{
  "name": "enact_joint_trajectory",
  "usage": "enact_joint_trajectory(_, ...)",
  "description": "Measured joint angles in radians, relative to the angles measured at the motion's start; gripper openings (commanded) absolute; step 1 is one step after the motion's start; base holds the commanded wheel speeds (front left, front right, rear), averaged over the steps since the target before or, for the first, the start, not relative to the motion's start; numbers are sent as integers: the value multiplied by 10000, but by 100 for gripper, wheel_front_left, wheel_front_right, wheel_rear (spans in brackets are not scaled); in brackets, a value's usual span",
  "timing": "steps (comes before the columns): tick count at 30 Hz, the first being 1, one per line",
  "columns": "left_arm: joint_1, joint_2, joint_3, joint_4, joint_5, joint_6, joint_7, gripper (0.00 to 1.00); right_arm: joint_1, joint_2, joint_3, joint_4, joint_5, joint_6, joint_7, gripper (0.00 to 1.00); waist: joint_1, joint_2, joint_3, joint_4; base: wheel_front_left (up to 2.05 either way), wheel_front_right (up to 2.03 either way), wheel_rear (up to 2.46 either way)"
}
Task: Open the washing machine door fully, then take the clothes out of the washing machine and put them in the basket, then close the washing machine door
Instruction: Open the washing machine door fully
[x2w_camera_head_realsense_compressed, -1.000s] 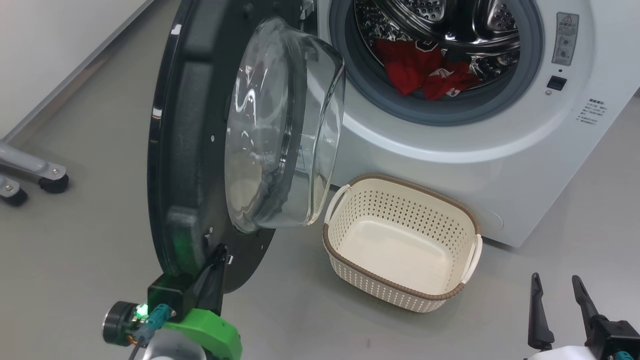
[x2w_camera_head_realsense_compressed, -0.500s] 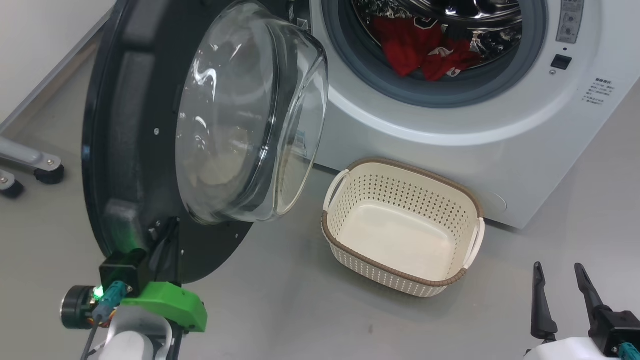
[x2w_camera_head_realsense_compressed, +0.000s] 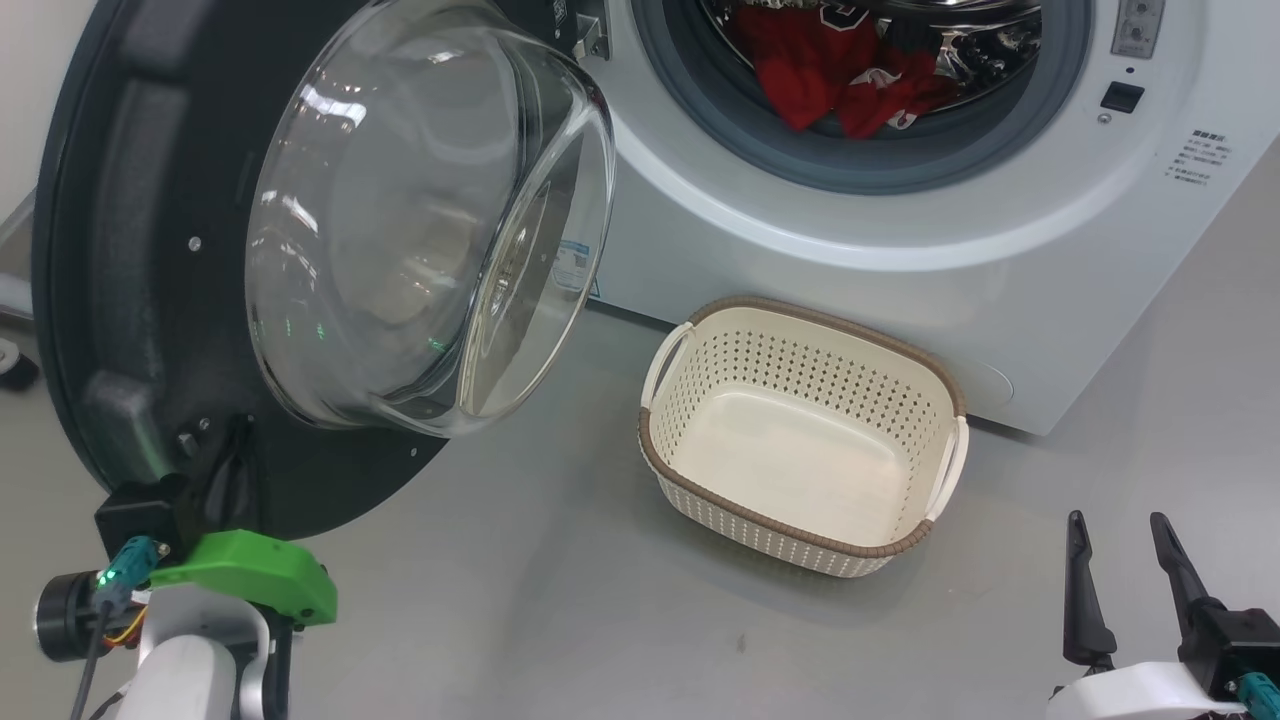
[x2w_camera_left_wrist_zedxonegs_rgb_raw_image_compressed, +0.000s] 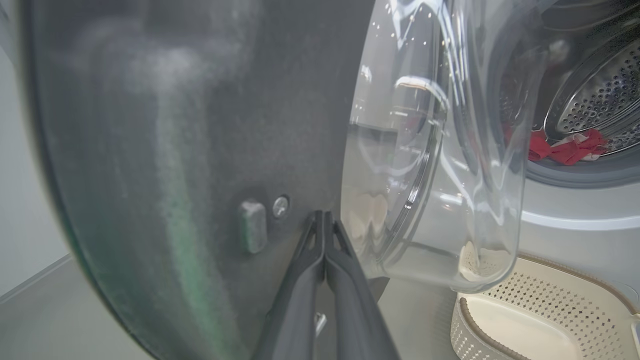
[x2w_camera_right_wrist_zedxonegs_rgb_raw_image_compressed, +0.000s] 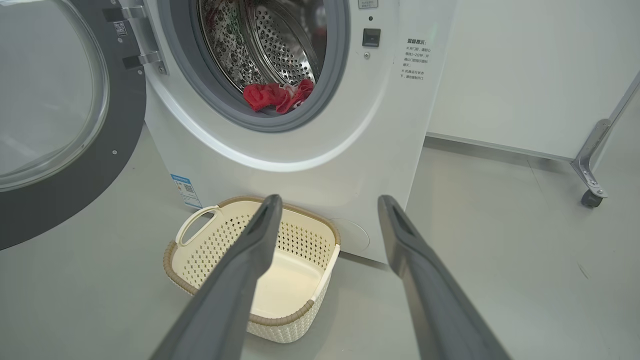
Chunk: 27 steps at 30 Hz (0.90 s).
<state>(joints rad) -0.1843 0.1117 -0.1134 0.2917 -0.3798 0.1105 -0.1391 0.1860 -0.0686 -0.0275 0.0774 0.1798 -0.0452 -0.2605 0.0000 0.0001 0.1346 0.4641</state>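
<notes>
Glossy black washing machine door (x2w_camera_head_realsense_compressed: 130, 250) swung well out from the white washing machine (x2w_camera_head_realsense_compressed: 900, 290), hinged at the left of the opening in the head view, inner face and bulging clear glass bowl window (x2w_camera_head_realsense_compressed: 420, 220) turned toward the head camera. Opening uncovered, ringed by a grey rubber gasket (x2w_camera_head_realsense_compressed: 860, 172), perforated steel drum (x2w_camera_right_wrist_zedxonegs_rgb_raw_image_compressed: 280, 40) behind it. Red clothes (x2w_camera_head_realsense_compressed: 840, 85) with touches of white bunched low at the front of the drum, just behind the gasket's lower lip, all inside the machine. Cream basket (x2w_camera_head_realsense_compressed: 800, 380) with brown woven-look rim and white side handles standing empty on the grey floor (x2w_camera_head_realsense_compressed: 550, 600), just in front of the machine and below the opening; far rim close to the front panel, touching or not hard to tell. Left gripper (x2w_camera_left_wrist_zedxonegs_rgb_raw_image_compressed: 324, 220) at the lower part of the door's inner face, fingers pressed tight together, tips against the black panel beside a small screw (x2w_camera_left_wrist_zedxonegs_rgb_raw_image_compressed: 280, 206) and just left of the glass bowl in the left wrist view. Green bracket (x2w_camera_head_realsense_compressed: 250, 575) on that wrist, below the door's lower edge in the head view. Right gripper (x2w_camera_head_realsense_compressed: 1117, 525) low at the right of the head view, well apart from basket and machine, fingers spread wide and empty, pointing toward both in the right wrist view. Blue label sticker (x2w_camera_right_wrist_zedxonegs_rgb_raw_image_compressed: 182, 189) low on the machine's front, beside the basket's near handle.
</notes>
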Motion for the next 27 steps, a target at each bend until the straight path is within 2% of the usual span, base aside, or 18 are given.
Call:
enact_joint_trajectory(16,-926,105,1212,1358,4,2,-150,0,-240,-25,10,161,0,92,0,100,0,0,125,-89,0,0,0)
enact_joint_trajectory(27,-1081,10,1315,1862,8,35,-447,0,-358,-29,13,230,-6,171,0,100,0,0,130,-165,0,0,0)
